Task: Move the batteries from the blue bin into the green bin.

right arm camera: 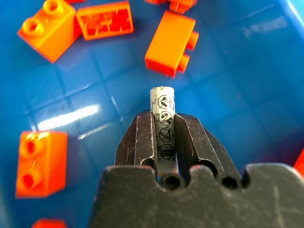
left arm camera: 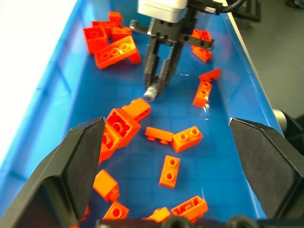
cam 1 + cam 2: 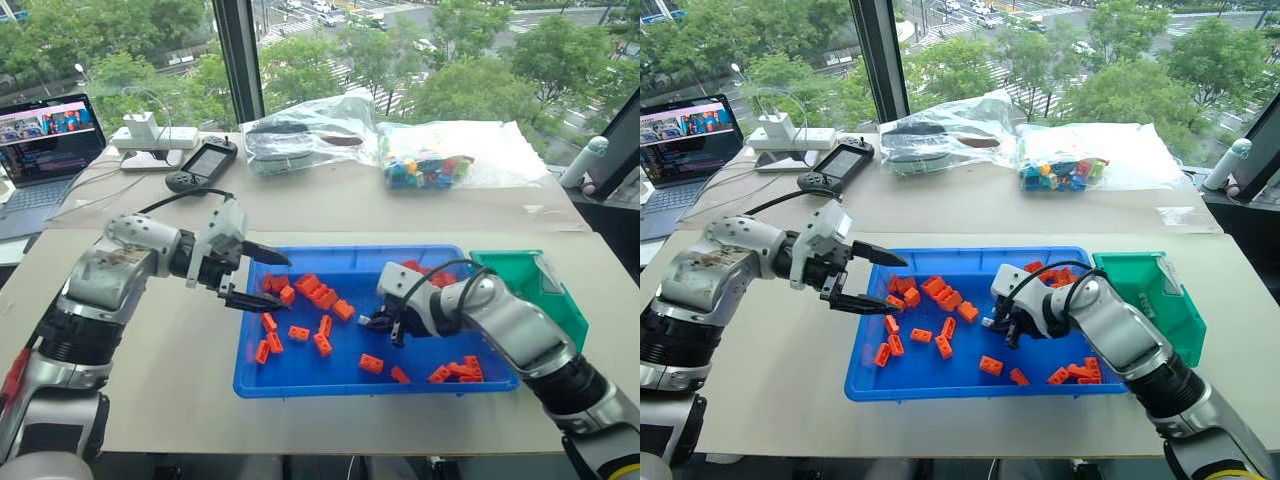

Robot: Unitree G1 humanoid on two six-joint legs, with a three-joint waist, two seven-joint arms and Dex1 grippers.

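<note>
The blue bin [image 3: 300,380] lies on the table [image 3: 170,350] in front of the robot, and the green bin [image 3: 550,290] stands just beside it on the right. Toy bricks [image 3: 320,297] lie scattered inside the blue bin. Over its left part hangs the left gripper [image 3: 262,278]. Over its middle is the right gripper [image 1: 164,137] with a battery [image 1: 163,118] between its fingers. Behind the bins lie two bags [image 3: 310,135], and at the far left a laptop [image 3: 45,150]
</note>
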